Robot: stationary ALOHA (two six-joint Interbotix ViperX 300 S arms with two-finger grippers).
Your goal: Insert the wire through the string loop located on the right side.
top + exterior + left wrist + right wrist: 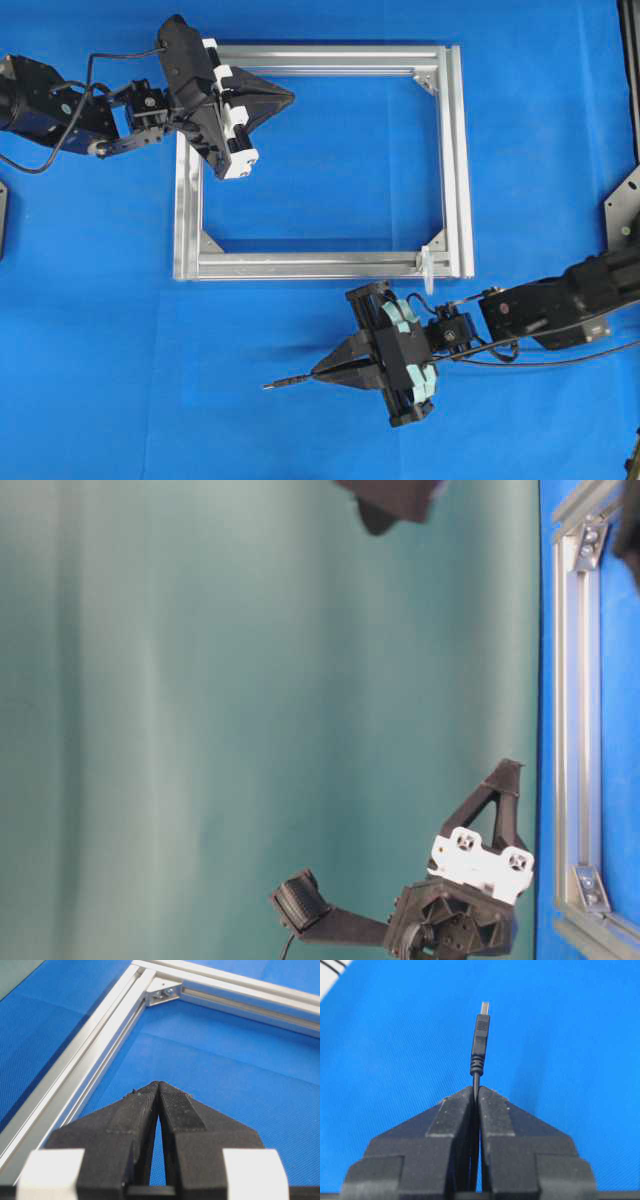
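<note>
The right gripper [476,1091] pinches the thin black wire [480,1040] behind its plug; swing it toward the small white string loop [427,268], seemingly on the silver aluminium frame [187,200], keeping the plug level.

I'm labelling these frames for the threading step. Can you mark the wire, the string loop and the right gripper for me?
wire [480,1040]: right wrist view, on its plug end beyond the fingers.
string loop [427,268]: overhead view, on the white strand at the frame's lower right corner.
right gripper [322,373]: overhead view, at the closed fingertips.
</note>
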